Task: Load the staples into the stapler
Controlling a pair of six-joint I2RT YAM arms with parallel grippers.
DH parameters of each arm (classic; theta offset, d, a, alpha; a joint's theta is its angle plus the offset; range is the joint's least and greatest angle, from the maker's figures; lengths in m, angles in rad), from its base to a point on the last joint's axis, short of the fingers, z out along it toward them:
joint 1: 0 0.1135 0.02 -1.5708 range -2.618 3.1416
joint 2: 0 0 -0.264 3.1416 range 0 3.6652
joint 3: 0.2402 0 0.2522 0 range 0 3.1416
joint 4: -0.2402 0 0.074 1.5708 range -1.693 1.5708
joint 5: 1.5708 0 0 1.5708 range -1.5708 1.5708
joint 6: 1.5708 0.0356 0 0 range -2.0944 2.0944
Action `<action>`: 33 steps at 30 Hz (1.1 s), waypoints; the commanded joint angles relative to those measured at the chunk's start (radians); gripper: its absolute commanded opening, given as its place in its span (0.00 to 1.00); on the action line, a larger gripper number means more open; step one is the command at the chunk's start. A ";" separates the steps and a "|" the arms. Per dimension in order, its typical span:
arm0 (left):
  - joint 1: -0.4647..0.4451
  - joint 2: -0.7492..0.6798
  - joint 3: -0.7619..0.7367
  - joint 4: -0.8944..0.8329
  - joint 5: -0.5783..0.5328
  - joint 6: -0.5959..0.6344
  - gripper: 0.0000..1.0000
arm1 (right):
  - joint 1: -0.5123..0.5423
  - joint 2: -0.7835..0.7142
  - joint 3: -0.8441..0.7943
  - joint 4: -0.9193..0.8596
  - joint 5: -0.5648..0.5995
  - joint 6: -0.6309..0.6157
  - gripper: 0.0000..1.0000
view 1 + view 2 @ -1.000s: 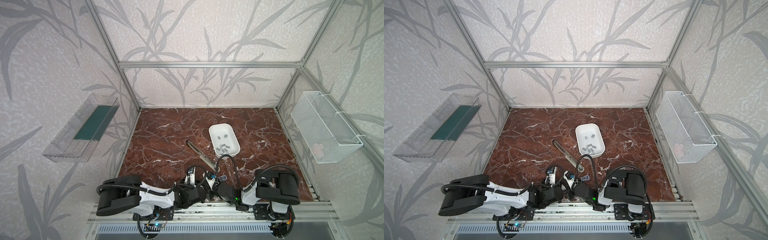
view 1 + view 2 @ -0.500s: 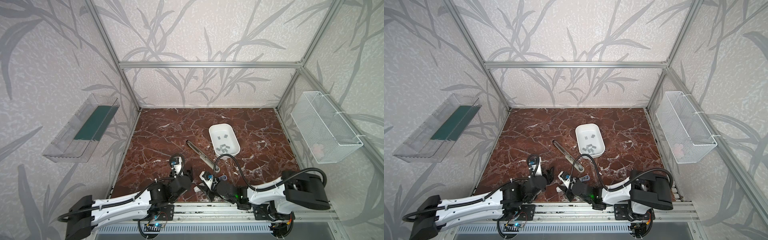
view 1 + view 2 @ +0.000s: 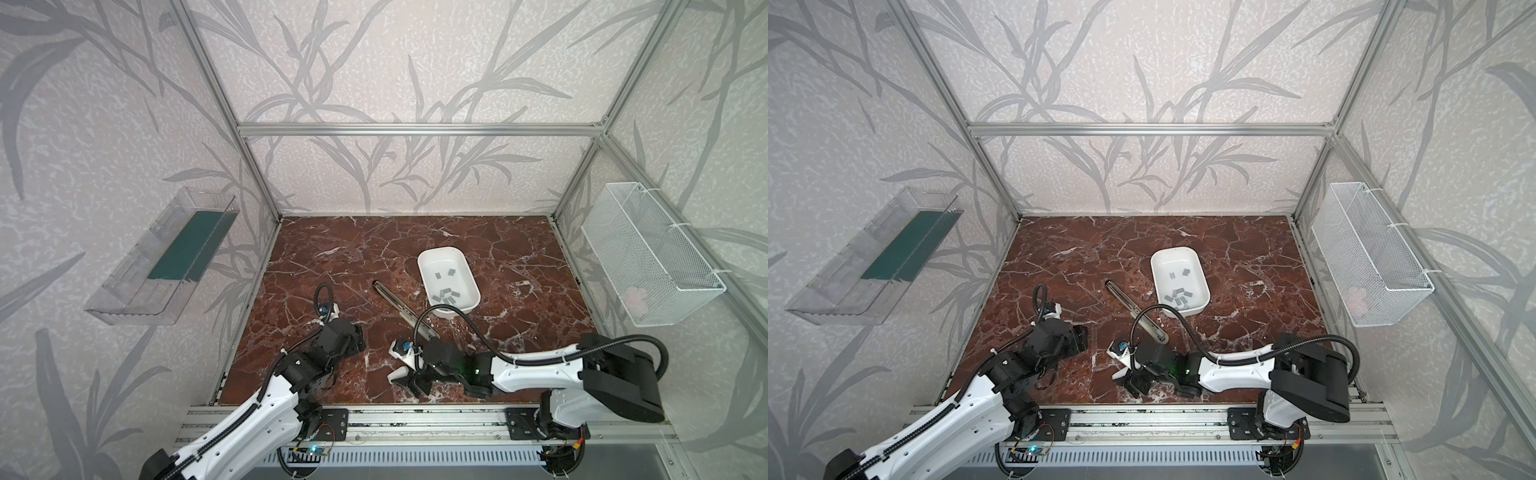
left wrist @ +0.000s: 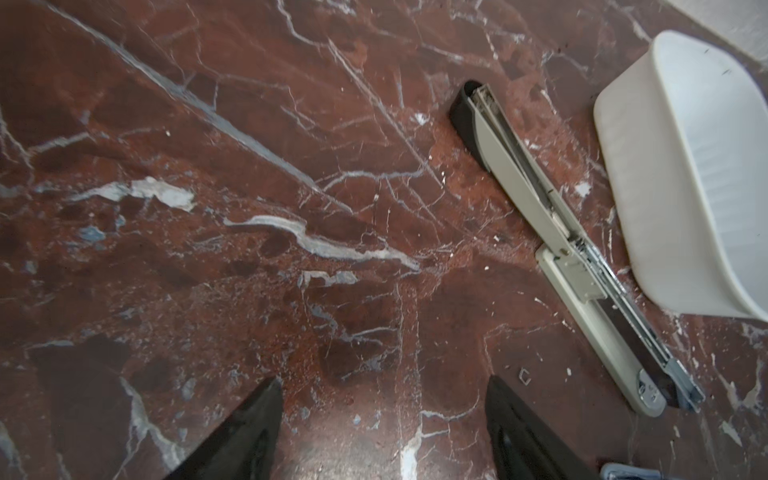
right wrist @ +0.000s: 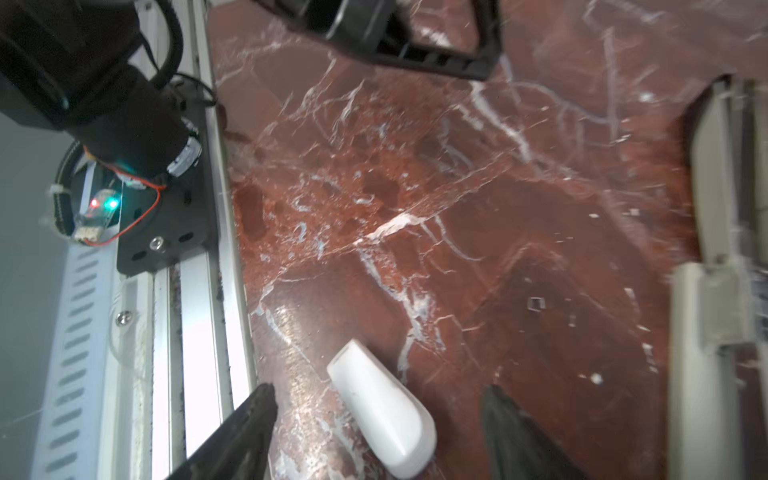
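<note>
Marble, red-brown and veined, is covering the counter (image 3: 332, 249), and the stapler (image 3: 401, 307) is lying on it near the middle, folded out flat with its rail facing up. The staples (image 3: 446, 296) are sitting loose in a white tray (image 3: 470, 282) just beside the stapler, on its right in both top views. The left gripper (image 4: 383, 382) is hovering over bare counter to the left of the stapler, its fingers standing wide apart and holding nothing. The right gripper (image 5: 378, 390) is hanging low near the counter's front edge, close to the stapler's near end, its fingers likewise spread wide. A white piece (image 5: 382, 411) is showing between them, touching neither finger.
</note>
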 commanded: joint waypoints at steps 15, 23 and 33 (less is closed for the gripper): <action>0.025 -0.190 -0.052 -0.069 0.061 -0.001 0.78 | 0.005 0.147 0.020 0.006 -0.045 0.036 0.36; 0.053 -0.217 0.025 -0.182 -0.024 -0.024 0.79 | 0.014 0.303 0.197 -0.029 0.128 0.148 0.20; 0.103 -0.191 0.116 -0.220 -0.016 -0.002 0.80 | 0.011 0.503 0.514 -0.171 0.212 0.179 0.35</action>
